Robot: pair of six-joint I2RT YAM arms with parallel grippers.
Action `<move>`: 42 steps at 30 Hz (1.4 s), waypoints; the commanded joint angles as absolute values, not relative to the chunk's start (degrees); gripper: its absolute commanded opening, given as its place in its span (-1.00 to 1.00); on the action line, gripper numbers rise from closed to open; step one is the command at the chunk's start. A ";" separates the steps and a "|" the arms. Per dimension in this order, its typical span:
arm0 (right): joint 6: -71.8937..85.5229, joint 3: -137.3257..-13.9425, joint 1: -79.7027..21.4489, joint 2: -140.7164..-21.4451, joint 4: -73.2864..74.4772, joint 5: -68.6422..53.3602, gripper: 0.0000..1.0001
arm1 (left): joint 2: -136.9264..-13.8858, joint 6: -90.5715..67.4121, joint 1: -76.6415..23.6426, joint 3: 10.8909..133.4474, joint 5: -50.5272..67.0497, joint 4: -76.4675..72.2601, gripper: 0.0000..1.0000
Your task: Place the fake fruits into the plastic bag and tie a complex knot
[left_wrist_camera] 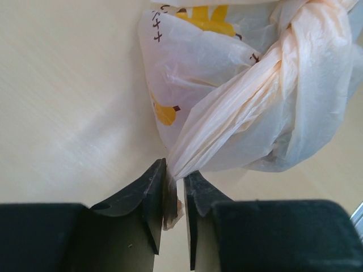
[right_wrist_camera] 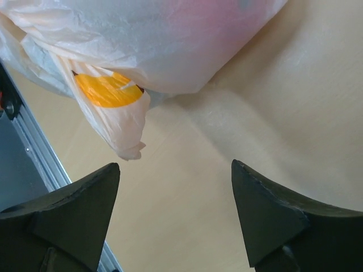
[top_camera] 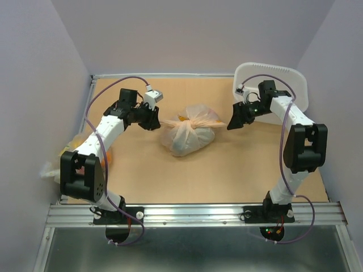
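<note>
Left gripper (left_wrist_camera: 176, 170) with jaws only a narrow slit apart, the left tail (left_wrist_camera: 227, 113) of the plastic bag (top_camera: 187, 141) lying in that slit against one finger, not visibly squeezed. Right gripper (right_wrist_camera: 176, 165) with jaws spread wide, nothing between them, hovering over the bare table (top_camera: 170, 181) just short of the right tail (right_wrist_camera: 127, 133) and apart from it. Bag on the tabletop between the two arms, closed at its top by the knot (top_camera: 195, 120), a bunched twist with one thin tail out to each side. On the film: orange-yellow prints (left_wrist_camera: 204, 14) and, beside them, a few small dark printed characters (left_wrist_camera: 156, 25), too small to read. Pink shape (right_wrist_camera: 215, 22) dimly visible through the film in the right wrist view. Elsewhere: white rigid tub (top_camera: 283, 79) at the far right corner, partly hidden behind the right arm; second crinkly bag (top_camera: 67, 148) at the left table edge, mostly masked by the left arm; aluminium rail (top_camera: 193, 214) along the near edge, under both arm bases
</note>
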State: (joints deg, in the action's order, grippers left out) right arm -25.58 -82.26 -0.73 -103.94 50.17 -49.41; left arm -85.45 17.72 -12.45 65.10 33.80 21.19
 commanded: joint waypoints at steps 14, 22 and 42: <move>-38.76 -92.90 -15.20 -104.84 50.89 -35.43 0.64 | -85.34 19.95 -15.12 68.82 34.02 23.46 0.11; -40.78 -93.34 -17.75 -105.47 50.63 -26.81 -0.34 | -87.62 21.88 -15.38 69.35 32.26 24.87 0.11; -38.67 -91.93 -17.93 -103.36 50.27 -25.83 -0.99 | -87.63 19.86 -17.22 67.14 34.02 13.27 -0.09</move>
State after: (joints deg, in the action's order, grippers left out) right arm -38.79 -89.97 -17.67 -105.97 50.89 -25.06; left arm -90.89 16.84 -16.08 66.08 31.44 15.22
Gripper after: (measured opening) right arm 0.022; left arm 0.430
